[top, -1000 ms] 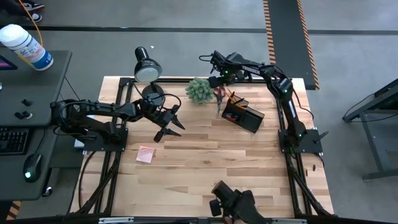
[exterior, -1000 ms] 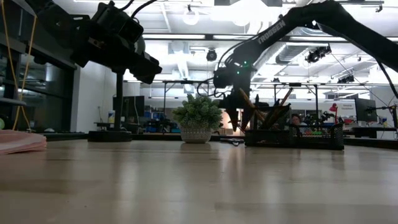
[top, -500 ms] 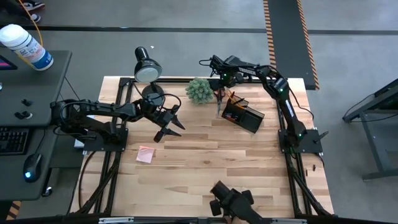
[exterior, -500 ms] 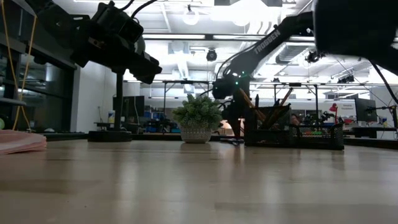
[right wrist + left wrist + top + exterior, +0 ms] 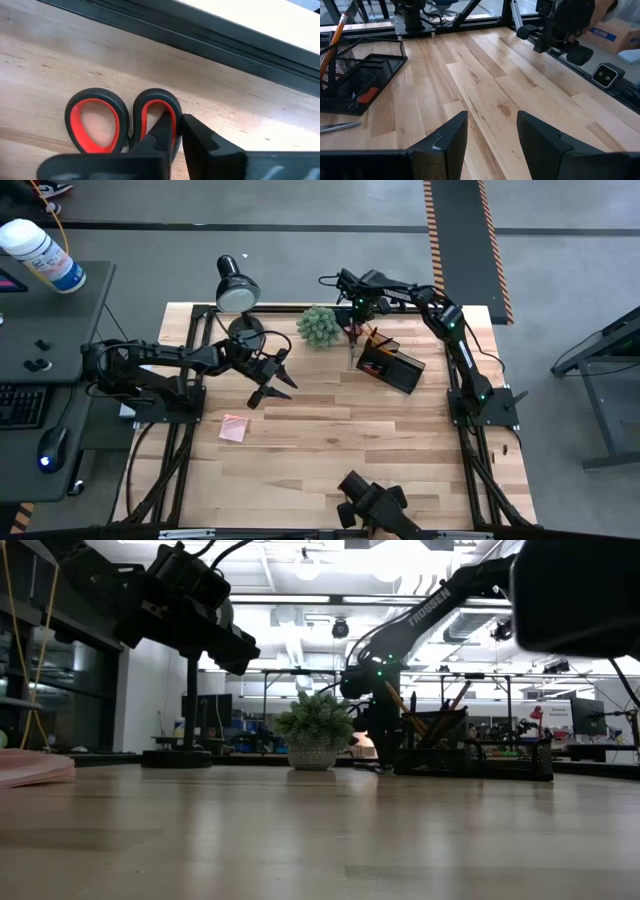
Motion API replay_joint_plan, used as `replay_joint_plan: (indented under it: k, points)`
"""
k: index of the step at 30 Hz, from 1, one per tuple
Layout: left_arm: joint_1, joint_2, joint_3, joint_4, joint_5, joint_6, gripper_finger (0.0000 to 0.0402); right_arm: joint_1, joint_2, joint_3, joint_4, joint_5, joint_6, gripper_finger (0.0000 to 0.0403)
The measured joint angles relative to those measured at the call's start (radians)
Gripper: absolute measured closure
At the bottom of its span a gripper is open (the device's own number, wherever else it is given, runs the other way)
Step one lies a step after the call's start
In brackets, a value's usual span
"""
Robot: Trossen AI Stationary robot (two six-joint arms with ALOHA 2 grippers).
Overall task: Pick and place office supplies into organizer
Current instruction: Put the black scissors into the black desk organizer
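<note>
Red-handled scissors lie flat on the table between the green plant and the black mesh organizer; their blades point toward the near edge. My right gripper is down at their handle end, shut on one loop. Orange pencils stand slanted in the organizer. A pink sticky-note pad lies flat at the near left. My left gripper hangs open above the table's middle left, holding nothing. My right gripper has the wall of one finger loop of the scissors between its fingers: one finger reaches inside the red-lined loop, the other stands outside it. The fingers come from above, pointing down. The scissors lie flat on the wood.
A black desk lamp stands at the far left, with its round base just beyond my left arm. A black rail runs along the table's far edge close behind the scissors. Bare wood spreads across the middle and near right.
My right gripper has come down beside the organizer to the scissors' handle end, close to the table. The plant, organizer and pink pad stay where they were.
</note>
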Motion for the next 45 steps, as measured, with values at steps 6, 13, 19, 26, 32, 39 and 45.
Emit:
replay_joint_plan:
  k: [6, 13, 19, 26, 32, 39, 45]
  points:
    - [0.0, 0.0, 0.0, -0.009, 0.0, 0.0, 0.0241, 0.001, -0.002, -0.001, -0.012, -0.001, -0.021, 0.0391]
    - [0.0, 0.0, 0.0, -0.021, 0.0, 0.0, 0.0241, 0.001, -0.043, -0.009, -0.046, 0.023, -0.023, 0.039]
    - [0.0, 0.0, 0.0, -0.021, 0.0, 0.0, 0.0241, 0.001, -0.097, -0.005, -0.053, 0.042, -0.022, 0.039]
    - [0.0, 0.0, 0.0, -0.023, 0.0, 0.0, 0.0241, 0.001, -0.166, -0.005, -0.058, 0.143, -0.024, 0.0391]
    - [0.0, 0.0, 0.0, -0.023, 0.0, 0.0, 0.0241, 0.001, -0.252, -0.005, -0.034, 0.28, -0.029, 0.0391]
    - [0.0, 0.0, 0.0, -0.025, 0.0, 0.0, 0.0241, 0.014, -0.364, -0.004, 0.047, 0.452, -0.063, 0.0391]
    - [0.0, 0.0, 0.0, -0.026, -0.001, 0.0, 0.0241, 0.081, -0.468, -0.003, 0.031, 0.557, -0.108, 0.0391]
